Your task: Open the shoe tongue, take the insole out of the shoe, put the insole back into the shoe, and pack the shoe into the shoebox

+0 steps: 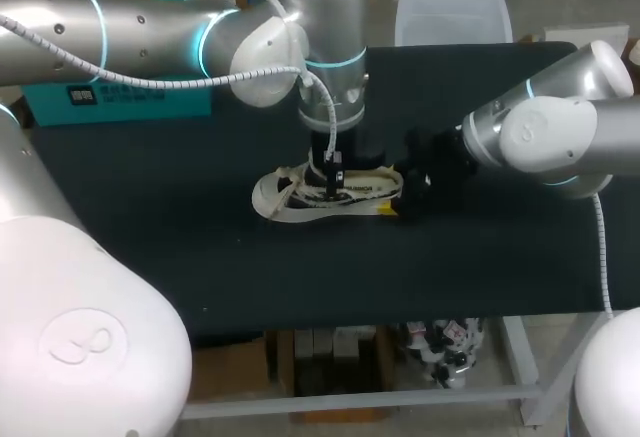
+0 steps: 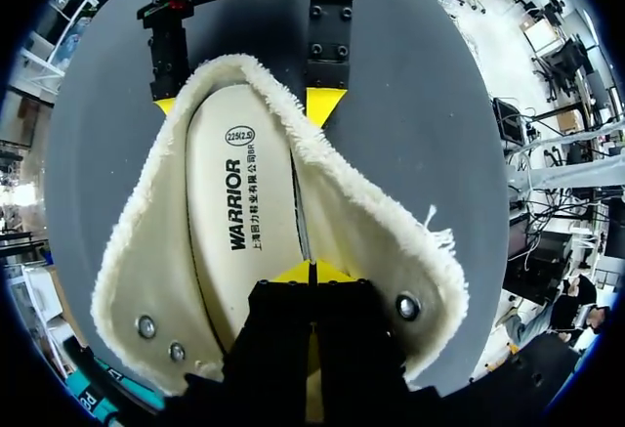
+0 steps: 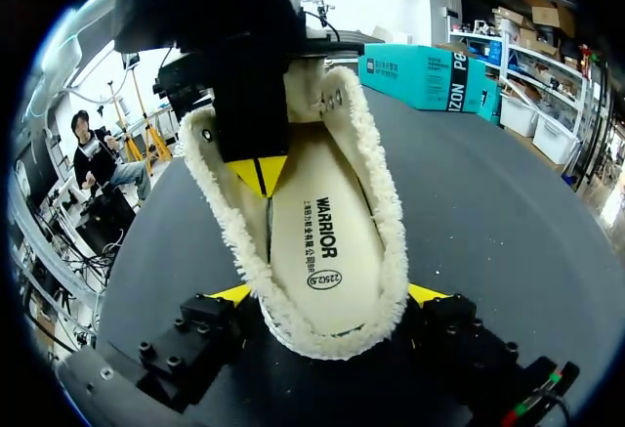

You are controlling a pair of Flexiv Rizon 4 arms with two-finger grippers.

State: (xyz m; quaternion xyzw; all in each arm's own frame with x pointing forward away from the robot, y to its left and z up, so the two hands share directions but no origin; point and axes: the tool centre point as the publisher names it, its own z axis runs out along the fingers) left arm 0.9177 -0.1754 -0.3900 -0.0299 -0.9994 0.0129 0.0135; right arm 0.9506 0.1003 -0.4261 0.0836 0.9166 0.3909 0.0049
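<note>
Left gripper (image 2: 312, 273) was shut empty at the insole (image 2: 239, 202) edge, down inside the shoe (image 1: 290, 202) at the eyelet end. Insole lay flat in the shoe, print up. Right gripper (image 3: 330, 295) stood wide, one tip each side of the heel, both touching the fleece collar. Shoe sat upright mid table (image 1: 150, 237), toe at 9 o'clock, heel at 3. Left arm (image 1: 120, 27) at 10 o'clock, right arm (image 1: 560, 127) at 3.
</note>
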